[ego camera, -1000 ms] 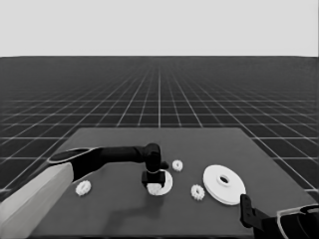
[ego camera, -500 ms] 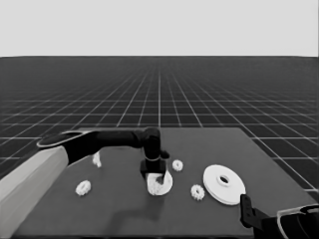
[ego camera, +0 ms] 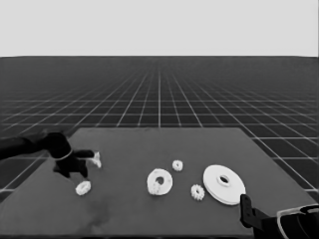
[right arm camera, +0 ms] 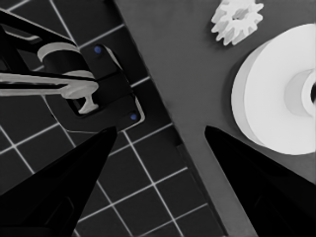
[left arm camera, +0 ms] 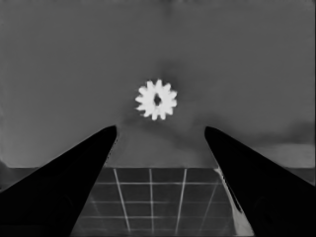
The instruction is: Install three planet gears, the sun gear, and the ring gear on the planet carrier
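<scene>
The smaller round part (ego camera: 160,181), the planet carrier, lies at mid-table, and a toothed gear (ego camera: 158,189) seems to sit on its near side. To its right are two loose planet gears (ego camera: 177,165) (ego camera: 198,191) and the larger round part (ego camera: 224,184), the ring gear. At the table's left end, my left gripper (ego camera: 77,169) hovers open just behind another gear (ego camera: 83,187). The left wrist view shows this gear (left arm camera: 156,99) beyond the open, empty gripper (left arm camera: 160,131). My right gripper (ego camera: 247,211) waits open at the lower right corner.
A thin white piece (ego camera: 96,159) lies just right of the left gripper. The right wrist view shows a gear (right arm camera: 237,19), the larger round part (right arm camera: 276,98), the table's edge and dark machinery (right arm camera: 98,84) with blue lights past the edge.
My left arm has drawn back from the smaller round part to the table's left end, leaving a gear on that part. The right arm has not moved.
</scene>
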`<state>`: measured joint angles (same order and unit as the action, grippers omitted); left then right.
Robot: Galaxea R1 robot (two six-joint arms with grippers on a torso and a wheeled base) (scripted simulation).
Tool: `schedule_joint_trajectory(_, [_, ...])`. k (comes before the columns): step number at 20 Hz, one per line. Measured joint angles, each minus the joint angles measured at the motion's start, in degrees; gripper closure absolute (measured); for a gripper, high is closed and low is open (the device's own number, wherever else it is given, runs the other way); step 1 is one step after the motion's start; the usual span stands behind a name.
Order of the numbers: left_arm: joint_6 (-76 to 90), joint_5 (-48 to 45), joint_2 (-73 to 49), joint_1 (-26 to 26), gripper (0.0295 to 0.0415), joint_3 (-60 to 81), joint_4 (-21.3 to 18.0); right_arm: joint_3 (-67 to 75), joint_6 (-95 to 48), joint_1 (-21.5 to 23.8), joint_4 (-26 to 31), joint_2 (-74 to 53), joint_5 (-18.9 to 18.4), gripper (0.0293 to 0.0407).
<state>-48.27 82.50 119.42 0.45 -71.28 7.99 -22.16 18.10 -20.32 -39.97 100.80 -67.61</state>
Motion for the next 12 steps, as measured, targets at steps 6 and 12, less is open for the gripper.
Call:
schedule_joint_trajectory(6, [2.41, -8.27, 3.57, 11.16, 0.0326, -7.46, 7.51, 0.0, 0.0, 0.0, 0.0, 0.0, 0.0, 0.0315])
schedule_joint_trajectory(12, [2.76, -9.4, 4.31, 12.39, 0.0326, -8.86, 8.27, 0.0, 0.0, 0.0, 0.0, 0.0, 0.0, 0.0315])
